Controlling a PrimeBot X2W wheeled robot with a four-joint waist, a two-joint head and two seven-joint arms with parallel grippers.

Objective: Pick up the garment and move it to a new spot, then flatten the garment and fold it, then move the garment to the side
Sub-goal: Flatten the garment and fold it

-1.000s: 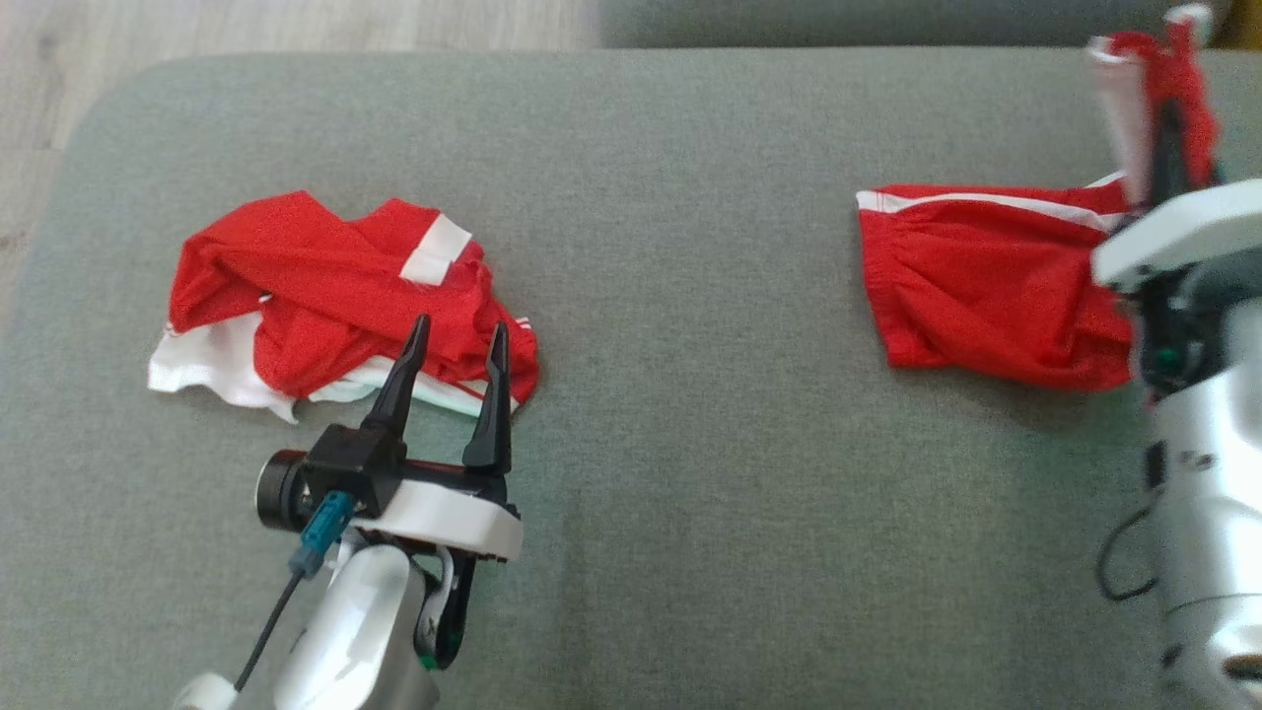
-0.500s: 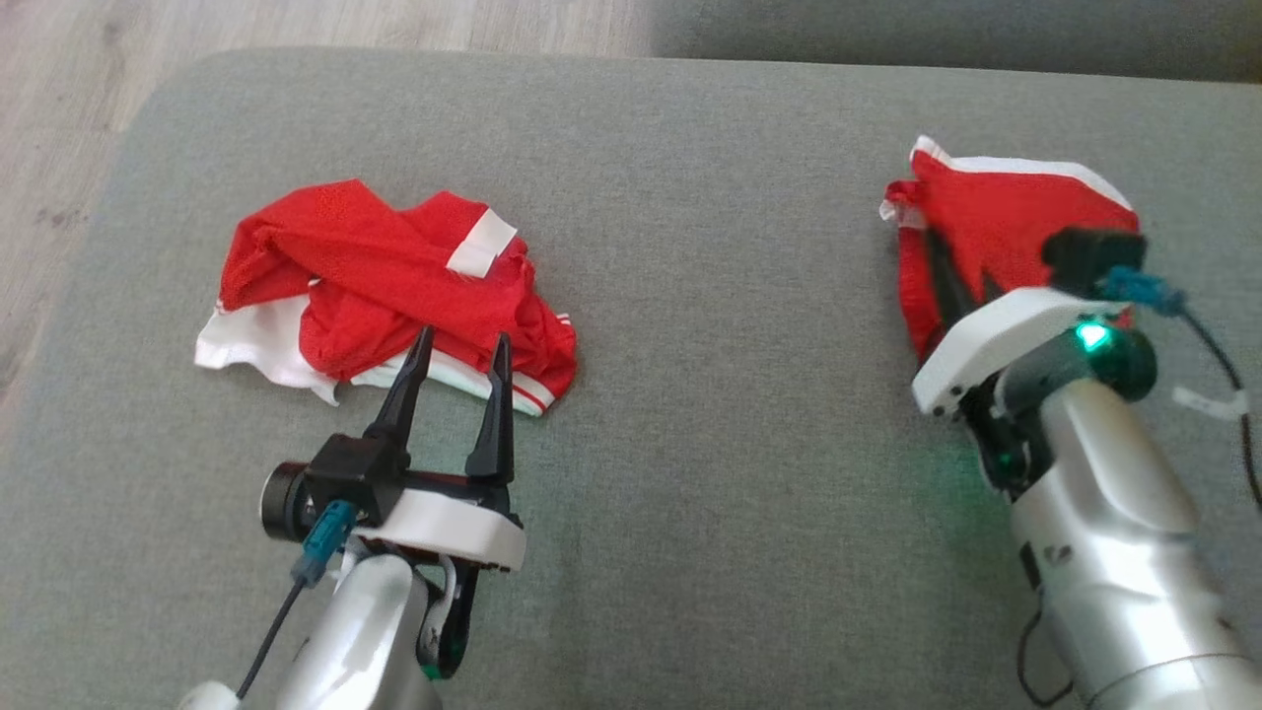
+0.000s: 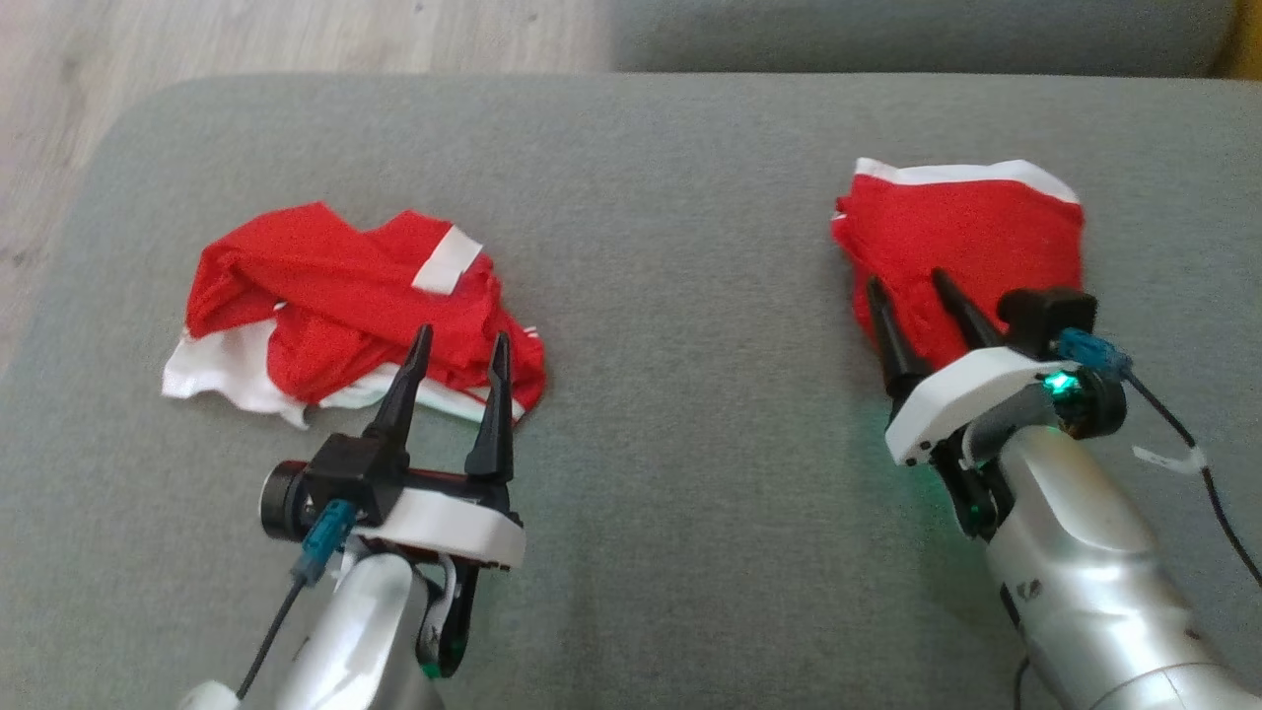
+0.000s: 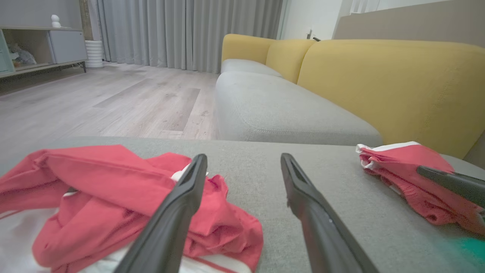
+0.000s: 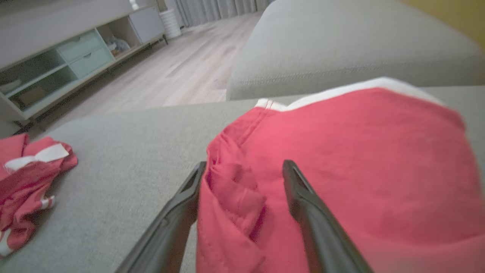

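Observation:
A folded red garment (image 3: 961, 237) with a white band along its far edge lies at the right of the grey cushion (image 3: 670, 296). My right gripper (image 3: 905, 283) is open, its two fingers spread over the garment's near left part; in the right wrist view the gripper (image 5: 244, 165) straddles a rumpled fold of the garment (image 5: 360, 151). A second garment (image 3: 335, 296), red and white, lies crumpled at the left. My left gripper (image 3: 462, 335) hangs open over its near right edge, nothing between the fingers. The left wrist view shows the left gripper (image 4: 243, 156), the crumpled garment (image 4: 94, 182) and the folded garment (image 4: 398, 163).
Wooden floor (image 3: 296, 30) lies beyond the cushion's far left corner. Another grey cushion (image 3: 887, 30) adjoins at the back, with a yellow sofa back (image 4: 379, 76) to the right. A low cabinet (image 5: 57, 64) stands across the room.
My right gripper has opened and let go of the folded garment, which has come down from a lifted, draped hold to lie on the cushion. The head camera shifted. The left arm stayed still.

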